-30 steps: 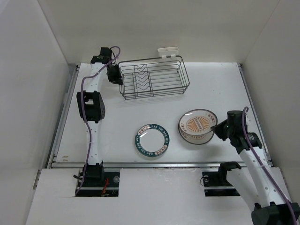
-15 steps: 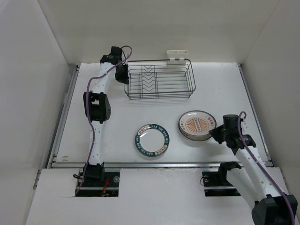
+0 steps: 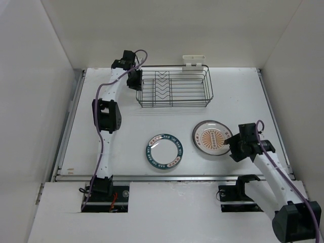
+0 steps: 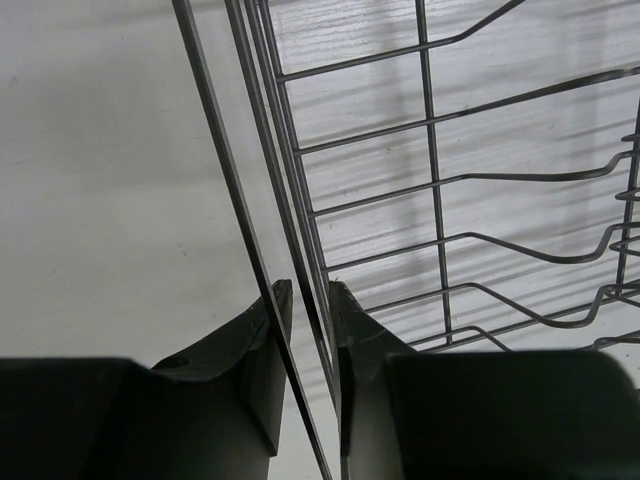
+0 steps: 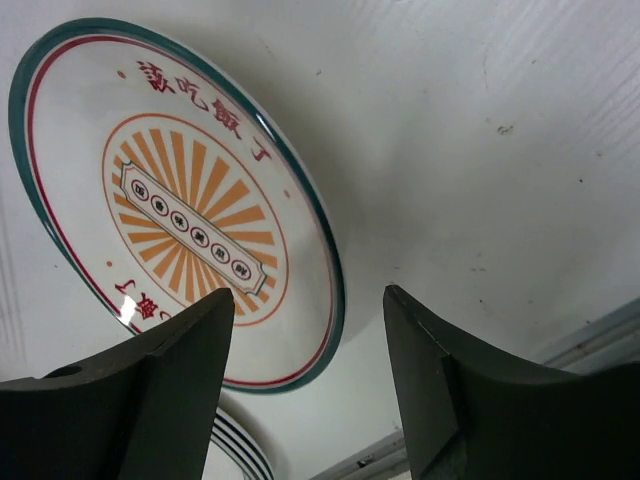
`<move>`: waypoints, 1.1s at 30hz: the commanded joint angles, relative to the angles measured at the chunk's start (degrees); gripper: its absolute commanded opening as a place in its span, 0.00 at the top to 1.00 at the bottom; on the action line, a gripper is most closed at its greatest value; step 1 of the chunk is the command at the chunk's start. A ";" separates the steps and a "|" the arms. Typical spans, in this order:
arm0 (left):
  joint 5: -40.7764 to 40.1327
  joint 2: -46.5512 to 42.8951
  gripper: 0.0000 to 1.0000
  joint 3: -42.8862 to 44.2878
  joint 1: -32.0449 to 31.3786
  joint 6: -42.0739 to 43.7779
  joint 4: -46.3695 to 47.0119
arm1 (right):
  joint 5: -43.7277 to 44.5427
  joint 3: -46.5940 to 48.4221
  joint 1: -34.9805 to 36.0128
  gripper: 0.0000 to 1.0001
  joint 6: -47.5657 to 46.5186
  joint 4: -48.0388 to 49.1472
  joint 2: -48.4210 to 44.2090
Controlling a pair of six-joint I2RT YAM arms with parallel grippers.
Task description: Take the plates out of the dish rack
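1 dish rack [image 3: 174, 106], 1 teal-ring plate [image 3: 165, 151], 1 sunburst stack [image 3: 211, 136] (depth unclear).

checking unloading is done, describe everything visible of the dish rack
The rack is a rectangular basket of thin dark wire with zigzag dividers and a white clip on its far rim. It stands flat at the far side of the table and is empty. The left gripper straddles the rim wires at its left end; whether it clamps them is unclear.

surface: white table [image 3: 126, 116] | on it: wire dish rack [image 3: 174, 88] | teal-ring plate [image 3: 165, 151]: in front of rack, well apart | orange-sunburst plate [image 3: 212, 137]: front-right of rack
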 commanded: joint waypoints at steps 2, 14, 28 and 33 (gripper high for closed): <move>0.06 -1.45 0.80 2.63 -0.77 1.96 1.36 | 1.18 6.27 -0.26 0.33 -1.55 -5.28 2.17; -5.47 -7.68 0.35 2.63 -2.44 3.72 0.30 | 8.98 14.35 -0.26 0.33 -7.97 -4.66 3.40; -33.37 -37.28 0.00 -7.55 2.64 2.58 2.85 | 19.21 52.24 -0.26 0.00 -30.47 -15.47 14.12; -49.23 -45.47 0.00 -16.94 10.20 5.03 2.33 | 19.91 54.18 -0.26 0.00 -31.53 -18.99 10.28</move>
